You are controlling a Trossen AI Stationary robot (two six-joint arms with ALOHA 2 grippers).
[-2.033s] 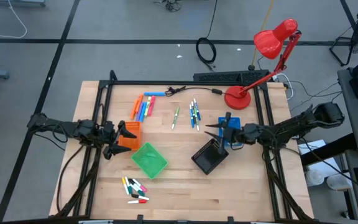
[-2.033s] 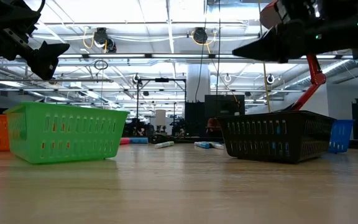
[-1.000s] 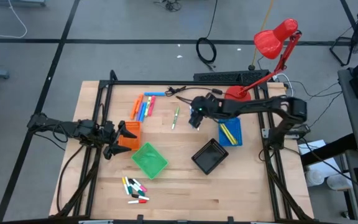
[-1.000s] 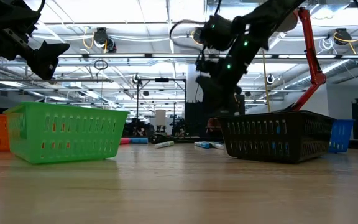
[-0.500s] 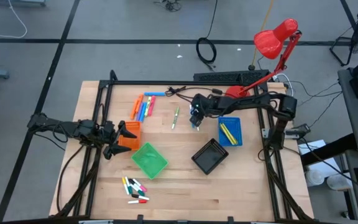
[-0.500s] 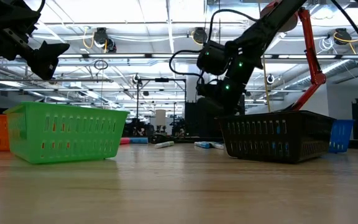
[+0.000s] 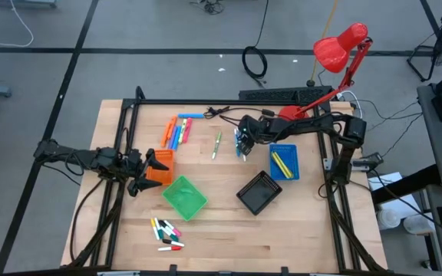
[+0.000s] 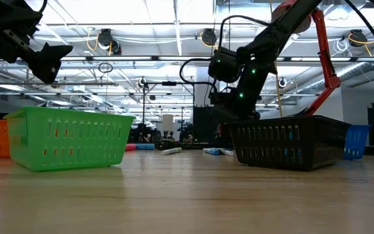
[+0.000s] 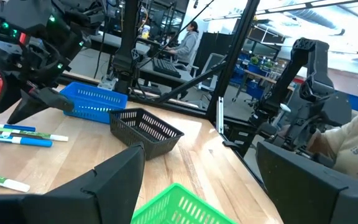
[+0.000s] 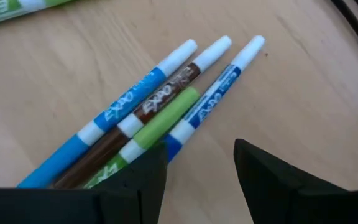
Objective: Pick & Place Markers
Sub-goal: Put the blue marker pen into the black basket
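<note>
Several thin markers (image 10: 166, 102), light blue, brown, green and dark blue with white caps, lie side by side on the table (image 7: 240, 140). My right gripper (image 10: 197, 155) is open and hangs just above their near ends (image 7: 242, 147), touching nothing. One thin green marker (image 7: 216, 143) lies alone. Chunky orange and blue markers (image 7: 176, 130) lie at the far left, and short mixed-colour ones (image 7: 167, 232) lie near the front edge. Yellow-green markers rest in the blue tray (image 7: 284, 162). My left gripper (image 7: 150, 170) waits open over the orange tray (image 7: 162, 162).
The green tray (image 7: 184, 196) and the black tray (image 7: 258, 192) sit mid-table. A red lamp's base (image 7: 290, 120) and a thin black cable (image 7: 221, 113) are at the far edge. Black frame rails run along both sides. People show in the room beyond the table (image 9: 191, 40).
My right gripper has swung from over the black and blue trays toward the far left, to the thin markers. In the last second it has come lower over them, staying open. The markers have not moved.
</note>
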